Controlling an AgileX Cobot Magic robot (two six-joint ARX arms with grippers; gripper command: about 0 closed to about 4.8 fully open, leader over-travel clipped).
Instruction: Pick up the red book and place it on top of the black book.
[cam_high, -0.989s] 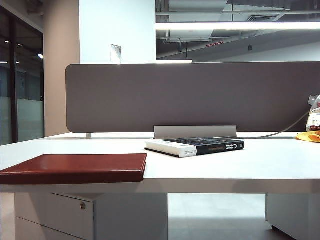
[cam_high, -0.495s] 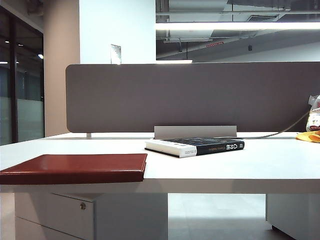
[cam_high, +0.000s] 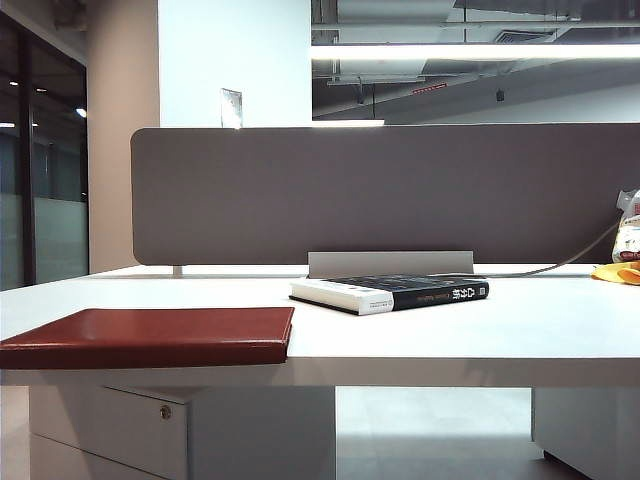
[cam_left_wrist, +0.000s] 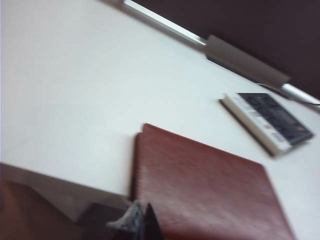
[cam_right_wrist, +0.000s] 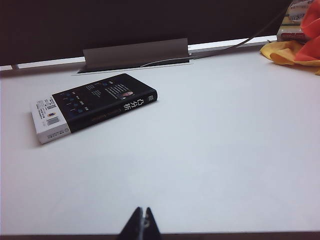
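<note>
Lying flat near the front left edge of the white table, one red book shows in the exterior view, its plain cover up. One black book rests further back near the middle, also flat, its spine with white characters turned to the camera; the two books are close together, with a small gap between them. Behind them stands one grey partition, with one grey cable flap at its foot. At the far right edge sit a yellow cloth and a white packet. No arm shows in this view.

From the left wrist view, the picture is tilted and blurred. The left gripper is seen only as dark fingertips pressed together with nothing between them, hanging over the near corner of the red book. The black book lies beyond it, apart, close to the flap.

From the right wrist view, the right gripper shows two dark fingertips drawn together, empty, above bare table. The black book lies well ahead of it, near the flap. A yellow and red cloth bunches at the far corner, and one cable runs along the partition's foot.
</note>
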